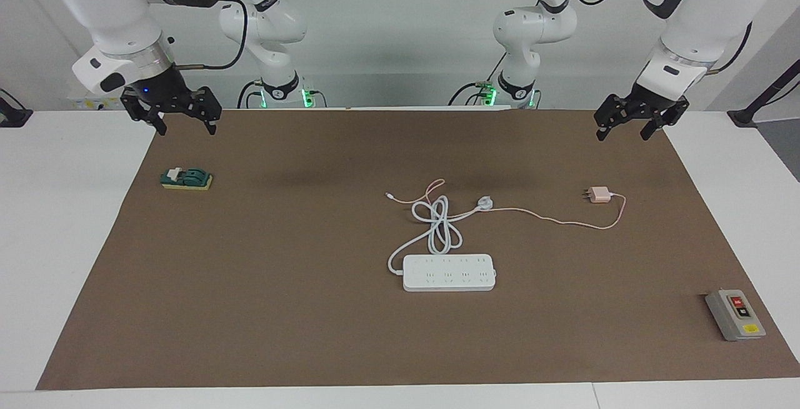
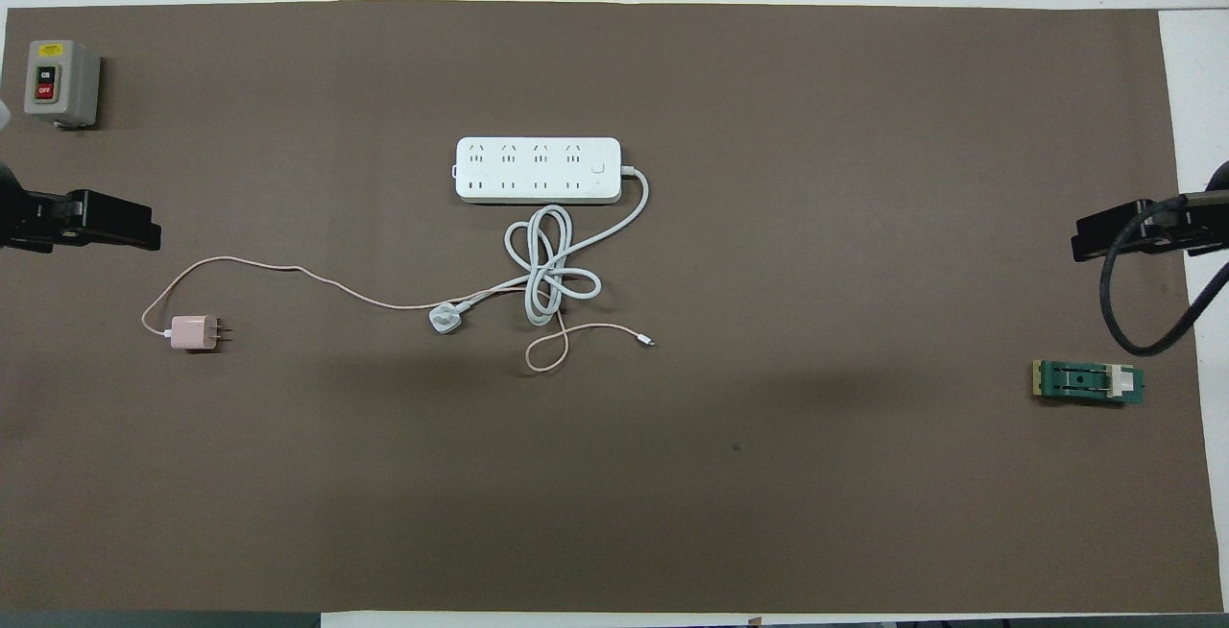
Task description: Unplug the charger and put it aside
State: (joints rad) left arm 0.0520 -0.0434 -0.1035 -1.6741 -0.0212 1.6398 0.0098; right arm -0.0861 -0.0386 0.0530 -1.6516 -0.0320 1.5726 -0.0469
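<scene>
We see the pink charger lying unplugged on the brown mat, toward the left arm's end, well apart from the power strip. The left gripper and right gripper hover open and empty above the mat's side edges.

I find the charger lying unplugged on my mat toward the left arm's end, power strip mid-table and farther from me, its round plug between them, switch box at the farthest corner.
</scene>
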